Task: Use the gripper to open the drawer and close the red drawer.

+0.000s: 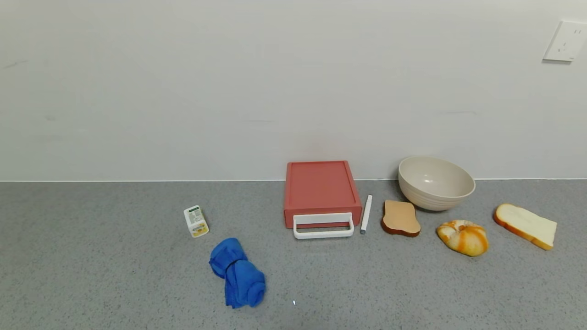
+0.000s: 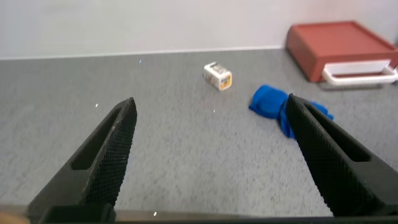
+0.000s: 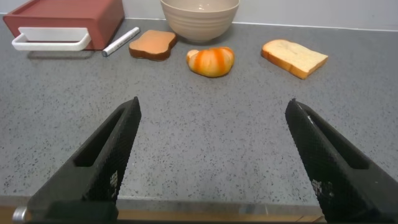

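The red drawer [image 1: 320, 192] sits on the grey table [image 1: 91, 275], far back against the white wall [image 1: 229, 82] and about in the middle. Its tray is pushed in, and its white handle [image 1: 323, 226] sticks out at the near side. Just to its right lies a white pen [image 1: 366, 213], then a brown slice of toast [image 1: 401, 218], and behind that a cream bowl [image 1: 435, 182]. Farther right are an orange bun [image 1: 463, 237] and a slice of white bread [image 1: 525, 225]. To the left of the drawer stands a small white box [image 1: 196, 221], and near it, closer to us, lies a rolled blue cloth [image 1: 237, 273]. The left tool [image 2: 208, 162] hangs over the bare table on the left, well apart from the drawer, with its two fingers spread wide and holding nothing. The right tool [image 3: 211, 158] hangs over the table on the near right side, also spread wide and holding nothing.
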`<state>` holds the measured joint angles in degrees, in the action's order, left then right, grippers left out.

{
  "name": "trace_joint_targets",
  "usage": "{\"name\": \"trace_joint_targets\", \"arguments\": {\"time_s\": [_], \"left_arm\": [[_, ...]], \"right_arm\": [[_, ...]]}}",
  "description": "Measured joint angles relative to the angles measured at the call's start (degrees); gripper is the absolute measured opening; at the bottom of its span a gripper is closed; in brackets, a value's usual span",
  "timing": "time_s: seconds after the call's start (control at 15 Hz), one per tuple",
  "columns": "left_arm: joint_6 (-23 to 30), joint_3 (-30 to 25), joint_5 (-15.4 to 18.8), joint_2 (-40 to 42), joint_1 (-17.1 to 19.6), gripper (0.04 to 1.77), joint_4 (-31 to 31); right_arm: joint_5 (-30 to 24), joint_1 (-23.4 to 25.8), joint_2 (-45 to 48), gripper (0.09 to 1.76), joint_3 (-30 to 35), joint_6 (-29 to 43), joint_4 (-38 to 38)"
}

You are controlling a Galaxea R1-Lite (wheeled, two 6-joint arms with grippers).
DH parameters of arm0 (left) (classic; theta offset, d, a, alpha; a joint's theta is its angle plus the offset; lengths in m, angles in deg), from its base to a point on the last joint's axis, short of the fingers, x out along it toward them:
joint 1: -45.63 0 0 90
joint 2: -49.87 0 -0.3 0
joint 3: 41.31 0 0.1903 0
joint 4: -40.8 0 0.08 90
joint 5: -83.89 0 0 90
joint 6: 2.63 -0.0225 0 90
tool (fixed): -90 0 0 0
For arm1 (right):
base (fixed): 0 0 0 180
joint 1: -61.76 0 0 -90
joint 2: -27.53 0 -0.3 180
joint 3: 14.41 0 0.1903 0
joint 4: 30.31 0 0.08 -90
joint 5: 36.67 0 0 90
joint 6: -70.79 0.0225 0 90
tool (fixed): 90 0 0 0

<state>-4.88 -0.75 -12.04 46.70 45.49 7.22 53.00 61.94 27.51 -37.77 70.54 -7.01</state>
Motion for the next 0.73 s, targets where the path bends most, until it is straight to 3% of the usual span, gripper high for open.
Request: {"name": "trace_joint_targets", "arguments": {"time_s": [0.2,0.33,0.73], "left_arm": [[0.0,-8.8,1.1,2.4,0.0,1.72,11.7],[0.3,-14.3,1.4,3.0,0.0,1.72,15.7],[1.0,-17.1,4.8,3.2,0.0,1.72,9.5]], "right_arm": [[0.0,0.0,0.0,1.71,0.0,0.0,0.0],[0.0,0.0,0.0,1.71,0.0,0.0,0.0],[0.0,0.0,0.0,1.71,0.0,0.0,0.0]]}}
